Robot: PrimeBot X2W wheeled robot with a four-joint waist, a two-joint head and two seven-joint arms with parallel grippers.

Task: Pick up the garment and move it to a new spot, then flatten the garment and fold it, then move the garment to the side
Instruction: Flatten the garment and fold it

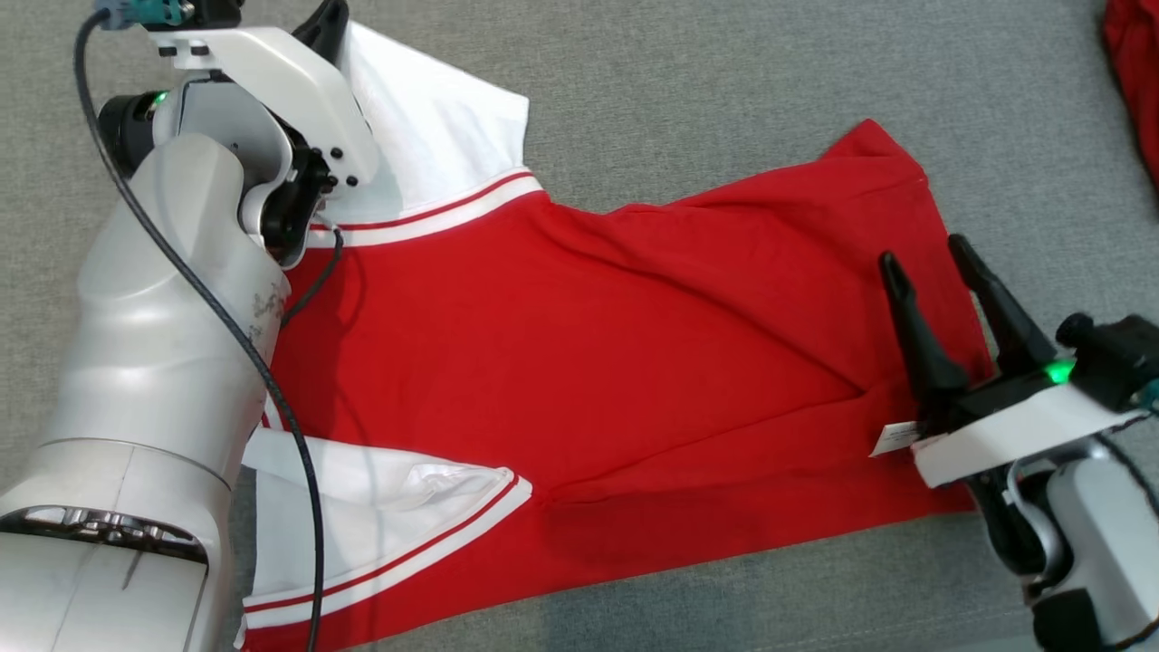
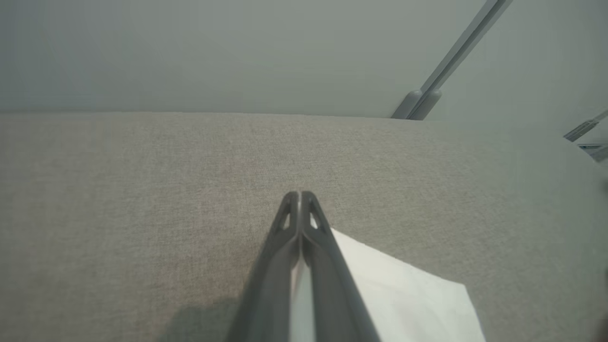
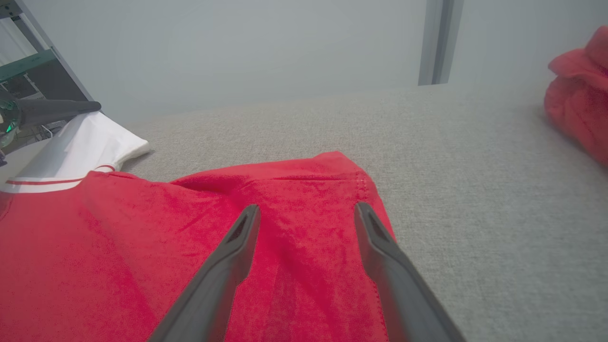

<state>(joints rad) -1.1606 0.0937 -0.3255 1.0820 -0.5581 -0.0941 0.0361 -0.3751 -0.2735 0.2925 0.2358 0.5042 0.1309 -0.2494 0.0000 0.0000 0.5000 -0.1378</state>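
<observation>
Left gripper [image 2: 299, 195] pinches the white sleeve [image 2: 403, 289] of the red, white-trimmed fabric shirt [image 1: 589, 344]; right gripper [image 1: 925, 255] jaws spread above its hem.

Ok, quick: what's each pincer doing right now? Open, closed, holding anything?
Left pincer: closed on the white sleeve of the garment.
Right pincer: open, holding nothing, poised over the garment's red part.

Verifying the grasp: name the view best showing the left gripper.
Left wrist view: the left gripper, fingers shut on the white sleeve. Head view: mostly hidden behind its arm. Right wrist view: small, at the left edge.
</observation>
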